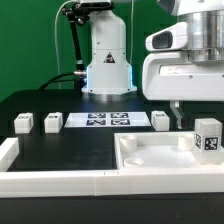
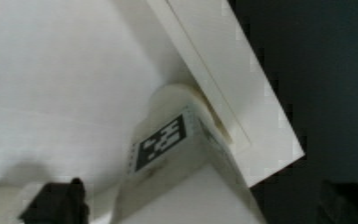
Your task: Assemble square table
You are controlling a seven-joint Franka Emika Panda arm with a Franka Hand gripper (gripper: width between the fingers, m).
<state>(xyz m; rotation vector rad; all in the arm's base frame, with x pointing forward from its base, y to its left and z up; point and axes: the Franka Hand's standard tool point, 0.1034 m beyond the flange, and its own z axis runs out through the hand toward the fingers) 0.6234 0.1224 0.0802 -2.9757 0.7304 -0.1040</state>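
Here the white plastic square slab (image 1: pixel 150 158) lies rim-up at the near right of the black desk (image 1: pixel 70 145). One short white tagged block leg (image 1: pixel 208 135) stands upright in its near right corner. The tool (image 2: pixel 206 203) hangs over that leg, spread wide (gripping nothing). Three loose white block legs (image 1: pixel 22 123) (image 1: pixel 52 122) (image 1: pixel 160 120) flank the marker board (image 1: pixel 105 120).

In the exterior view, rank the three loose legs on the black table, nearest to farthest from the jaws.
1. Rightmost leg, exterior view's right of the marker board.
2. Middle leg, exterior view's left of it.
3. Leftmost leg, row's end.
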